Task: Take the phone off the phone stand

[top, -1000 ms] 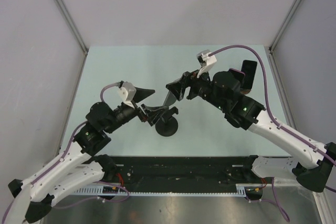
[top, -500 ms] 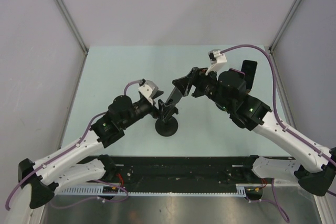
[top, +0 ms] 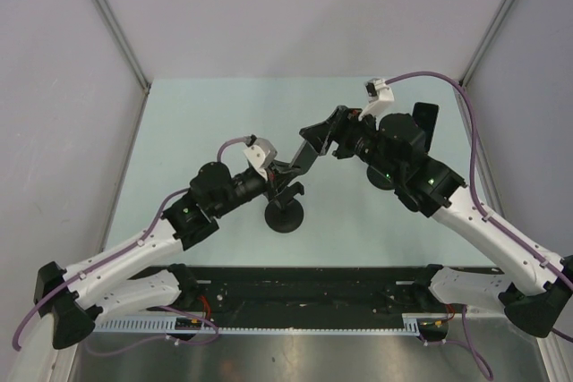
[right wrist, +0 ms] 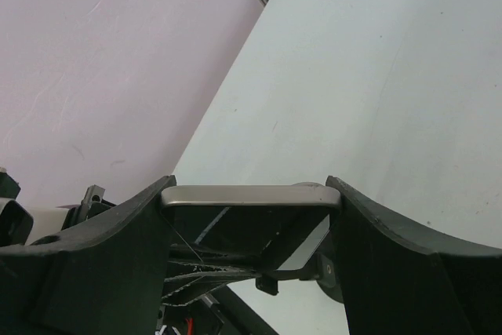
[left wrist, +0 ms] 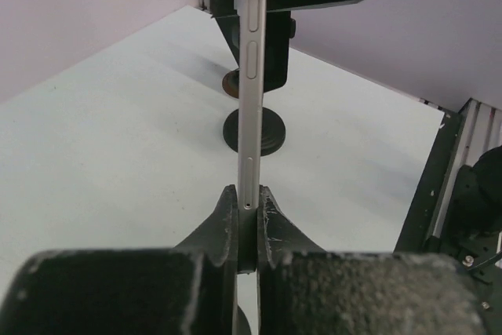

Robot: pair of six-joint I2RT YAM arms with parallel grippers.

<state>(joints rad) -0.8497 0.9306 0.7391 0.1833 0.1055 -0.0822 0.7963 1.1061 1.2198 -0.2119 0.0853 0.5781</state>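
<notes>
Silver phone (left wrist: 249, 115) between left pincer (left wrist: 248, 203) and right pincer (right wrist: 251, 195)

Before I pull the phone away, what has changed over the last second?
The left fingers swung in toward the phone stand and, open a second ago, closed on the lower end of the phone. The right fingers shifted slightly toward the far side, keeping their hold across its upper end. The phone stand stayed put.

Satin-metal phone (left wrist: 249, 107), matt table (left wrist: 110, 154)
</notes>
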